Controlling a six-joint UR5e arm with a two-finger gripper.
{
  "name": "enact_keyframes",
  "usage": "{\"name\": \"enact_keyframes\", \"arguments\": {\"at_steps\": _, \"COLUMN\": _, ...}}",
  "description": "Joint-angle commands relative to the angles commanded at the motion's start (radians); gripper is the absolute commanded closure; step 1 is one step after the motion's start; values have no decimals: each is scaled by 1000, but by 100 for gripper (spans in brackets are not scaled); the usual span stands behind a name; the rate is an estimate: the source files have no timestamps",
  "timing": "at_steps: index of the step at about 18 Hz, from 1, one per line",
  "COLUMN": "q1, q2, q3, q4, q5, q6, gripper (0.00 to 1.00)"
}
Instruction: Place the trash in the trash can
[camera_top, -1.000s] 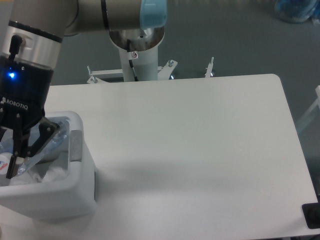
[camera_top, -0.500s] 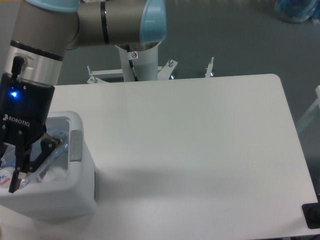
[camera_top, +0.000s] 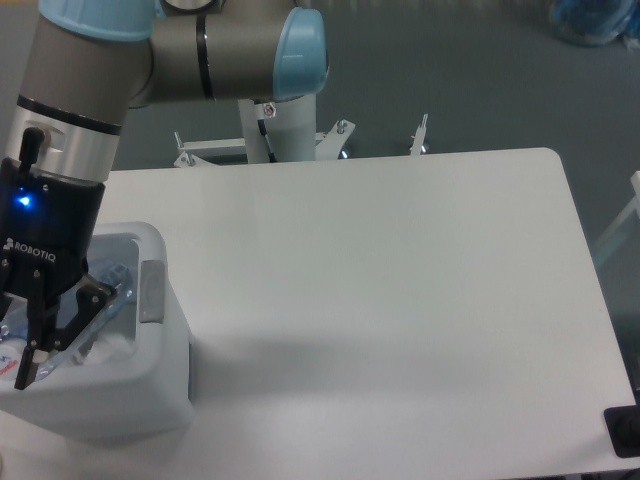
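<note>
The trash can (camera_top: 120, 400), a boxy pale bin with a grey tab, stands at the table's front left. My gripper (camera_top: 55, 340) reaches down into its opening. It is shut on the slim clear bluish bottle (camera_top: 103, 305), which lies tilted between the fingers with its upper end toward the tab. A red patch of its label shows at the far left edge. The translucent white bag (camera_top: 112, 346) lies inside the bin under the bottle, partly hidden by the fingers.
The white table (camera_top: 400, 300) stretches to the right of the bin. The arm's white pedestal (camera_top: 275, 125) stands behind the back edge. A small black object (camera_top: 625, 432) sits at the front right corner.
The gripper has come down deeper into the trash can, taking the bottle down with it. The bin has not moved.
</note>
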Motion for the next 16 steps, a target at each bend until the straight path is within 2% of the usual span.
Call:
{"name": "enact_keyframes", "arguments": {"at_steps": 2, "q1": -2, "q2": 21, "q3": -31, "q4": 0, "q5": 0, "q6": 0, "gripper": 61}}
{"name": "enact_keyframes", "arguments": {"at_steps": 3, "q1": -2, "q2": 31, "q3": -40, "q4": 0, "q5": 0, "q6": 0, "gripper": 58}}
{"name": "enact_keyframes", "arguments": {"at_steps": 4, "q1": -2, "q2": 34, "q3": -42, "q4": 0, "q5": 0, "q6": 3, "gripper": 48}}
{"name": "enact_keyframes", "arguments": {"at_steps": 12, "q1": -2, "q2": 29, "q3": -40, "q4": 0, "q5": 2, "q6": 6, "gripper": 45}}
{"name": "enact_keyframes", "arguments": {"at_steps": 13, "q1": -2, "q2": 29, "q3": -39, "q4": 0, "q5": 2, "q6": 8, "gripper": 41}}
{"name": "enact_keyframes", "arguments": {"at_steps": 15, "q1": 0, "q2": 29, "q3": -32, "q4": 0, "q5": 6, "q6": 15, "gripper": 10}}
{"name": "enact_keyframes", "arguments": {"at_steps": 16, "q1": 9, "q2": 31, "q3": -38, "q4": -3, "q5": 8, "q6": 31, "gripper": 1}}
